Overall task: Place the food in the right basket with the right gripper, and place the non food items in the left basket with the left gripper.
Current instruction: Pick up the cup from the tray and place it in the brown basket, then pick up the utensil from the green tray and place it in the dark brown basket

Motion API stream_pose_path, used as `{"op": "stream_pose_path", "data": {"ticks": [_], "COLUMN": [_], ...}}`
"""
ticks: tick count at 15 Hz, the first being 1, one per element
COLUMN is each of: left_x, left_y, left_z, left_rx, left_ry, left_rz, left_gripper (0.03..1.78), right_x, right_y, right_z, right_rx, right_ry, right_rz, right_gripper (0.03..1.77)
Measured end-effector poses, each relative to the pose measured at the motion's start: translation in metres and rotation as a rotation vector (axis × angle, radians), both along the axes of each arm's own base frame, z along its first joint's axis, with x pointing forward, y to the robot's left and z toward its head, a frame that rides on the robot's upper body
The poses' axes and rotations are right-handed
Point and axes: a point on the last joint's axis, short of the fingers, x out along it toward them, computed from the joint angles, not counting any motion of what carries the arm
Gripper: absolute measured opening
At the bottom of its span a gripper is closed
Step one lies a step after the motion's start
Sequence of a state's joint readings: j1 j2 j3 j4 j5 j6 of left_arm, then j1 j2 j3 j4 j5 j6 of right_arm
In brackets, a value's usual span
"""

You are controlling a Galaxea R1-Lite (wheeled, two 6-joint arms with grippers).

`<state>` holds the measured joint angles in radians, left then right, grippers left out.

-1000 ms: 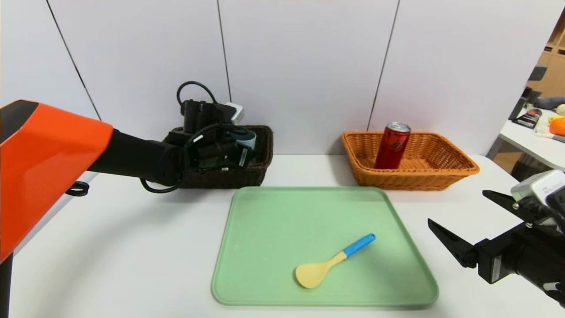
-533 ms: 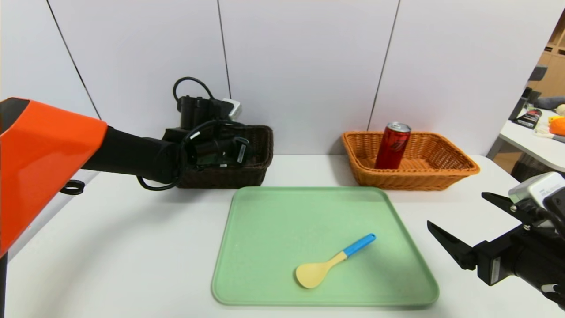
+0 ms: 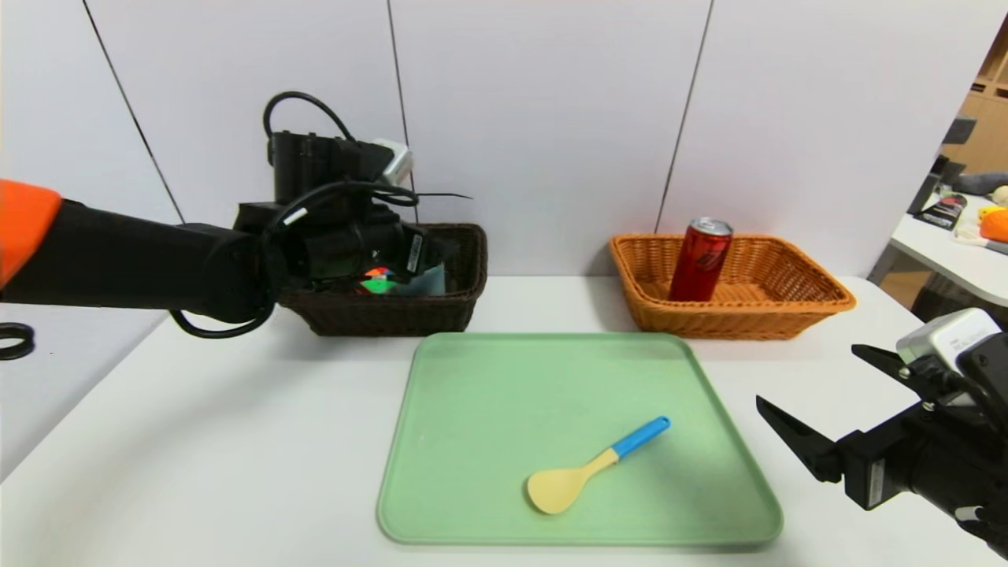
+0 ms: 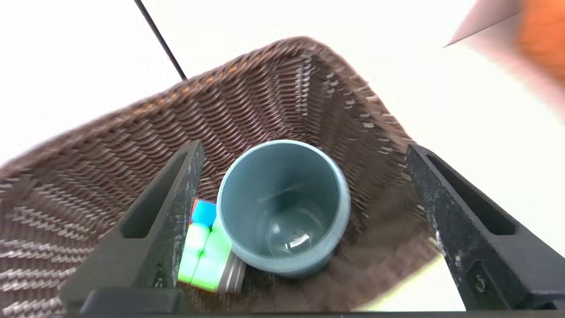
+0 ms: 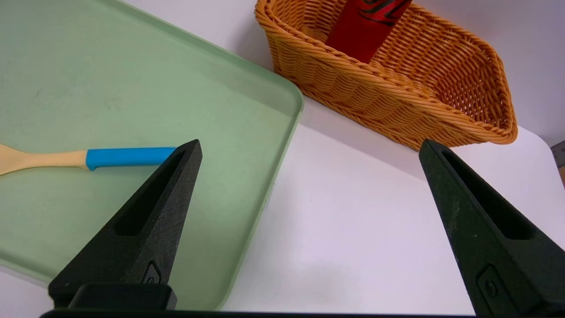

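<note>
The blue-grey cup (image 4: pixel 282 207) stands upright in the dark brown left basket (image 3: pixel 441 311), touching the multicoloured cube (image 4: pixel 201 260). My left gripper (image 4: pixel 304 148) hovers above them, open, its fingers well clear of the cup on both sides. The red can (image 3: pixel 701 260) stands in the orange-tan right basket (image 3: pixel 787 315). The yellow spoon with a blue handle (image 3: pixel 587 468) lies on the green tray (image 3: pixel 488 409). My right gripper (image 3: pixel 807 376) hangs open and empty over the table, right of the tray.
The green tray (image 5: pixel 132 79) fills the table's middle, in front of both baskets. White wall panels stand close behind the baskets. A side table with clutter (image 3: pixel 969 236) is at the far right.
My left gripper has let go of the cup, opened wider, and lifted up, still over the basket, uncovering cup and cube. The right arm has barely shifted.
</note>
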<state>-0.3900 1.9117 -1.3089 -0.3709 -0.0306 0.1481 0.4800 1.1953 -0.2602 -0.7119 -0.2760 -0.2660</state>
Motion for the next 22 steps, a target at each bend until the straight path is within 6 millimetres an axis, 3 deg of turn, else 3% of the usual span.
{"op": "stream_pose_path", "data": {"ticks": [4, 7, 10, 13, 16, 22], "left_x": [-0.057, -0.103, -0.129, -0.134, -0.126, -0.098], "left_y": [-0.003, -0.021, -0.04, -0.058, -0.077, -0.117], "left_z": [0.039, 0.061, 0.071, 0.069, 0.053, 0.001], "left_rx": [0.023, 0.09, 0.153, 0.191, 0.226, 0.303], "left_ry": [-0.065, -0.11, -0.129, -0.076, -0.015, 0.131], "left_rz": [-0.13, -0.309, -0.432, -0.499, -0.533, -0.57], "left_gripper": [1.65, 1.67, 1.67, 1.68, 1.69, 1.69], "right_x": [0.0, 0.0, 0.0, 0.0, -0.001, -0.001], "right_y": [0.0, 0.0, 0.0, 0.0, -0.001, 0.0], "right_z": [0.001, 0.002, 0.003, 0.005, 0.006, 0.01], "right_rx": [-0.001, 0.001, 0.004, 0.004, 0.007, 0.013], "right_ry": [-0.003, -0.009, -0.016, -0.022, -0.029, -0.046], "right_rz": [-0.001, -0.002, -0.001, -0.001, -0.001, -0.001], "right_gripper": [1.69, 1.69, 1.69, 1.69, 1.69, 1.69]}}
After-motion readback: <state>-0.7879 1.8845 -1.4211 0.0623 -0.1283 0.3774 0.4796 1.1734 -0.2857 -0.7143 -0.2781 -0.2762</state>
